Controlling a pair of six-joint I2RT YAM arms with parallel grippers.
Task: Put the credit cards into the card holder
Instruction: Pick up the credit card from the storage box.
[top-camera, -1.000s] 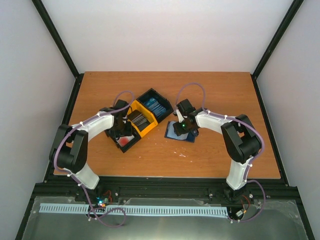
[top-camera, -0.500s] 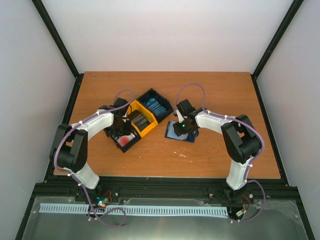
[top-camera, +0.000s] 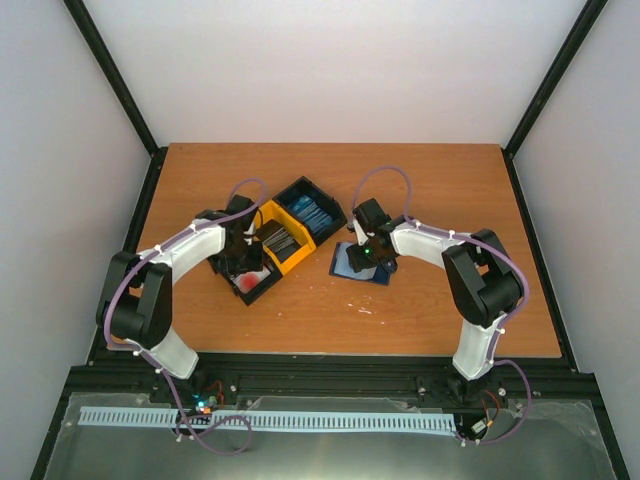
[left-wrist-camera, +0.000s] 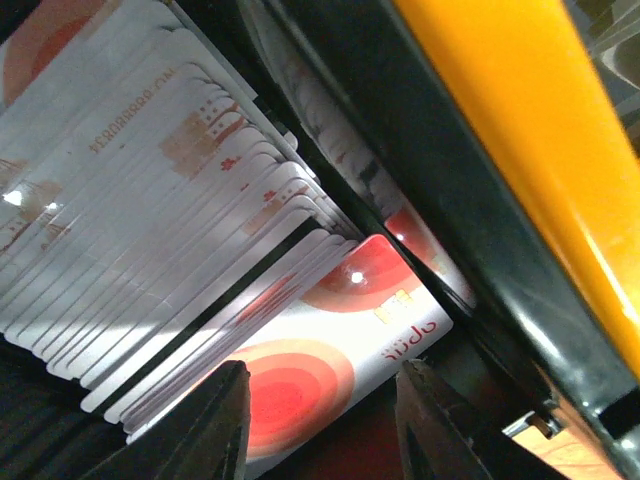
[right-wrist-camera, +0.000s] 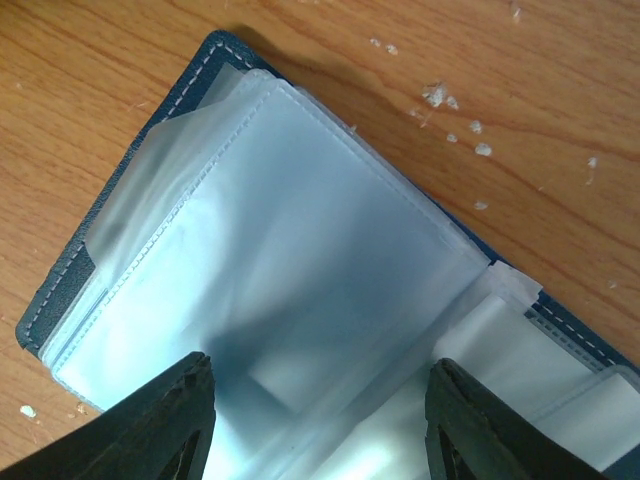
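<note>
**L gripper working at card stack, no card in holder yet**

Wooden table (top-camera: 330, 320): no change vs a sec ago. Same for R arm (top-camera: 470, 275): parked over the holder, not moved.

L arm (top-camera: 165, 275): elbow shifted a touch, wrist raised slightly. Only real change.

Black-and-yellow tray (top-camera: 297, 255), three compartments: same spot, left of centre. Blue cards (top-camera: 308, 212) in far compartment, dark cards (top-camera: 278, 240) in middle, white-and-red ones in near compartment under L gripper.

Card holder (right-wrist-camera: 300, 250): lying open and flat on table just right of tray, navy cover down, clear sleeves up. Sleeves look empty. Not moved.

Credit cards (left-wrist-camera: 150, 200): white stack fanned on edge in near compartment; front card (left-wrist-camera: 330, 330) with red rings facing the wrist cam.

L gripper (left-wrist-camera: 322, 372): partly open, fingers apart just above front card's face. Nothing seen clamped between them. Touching card or not: can't tell.

R gripper (right-wrist-camera: 320, 362): partly open, fingers straddling holder's inner sleeves, holding nothing. Pressing on plastic or hovering: can't tell.

Meaning, as judged: pick-up step underway, L side fiddling for purchase on one thin card. Insertion not started. R side prob. there to steady the holder.
</note>
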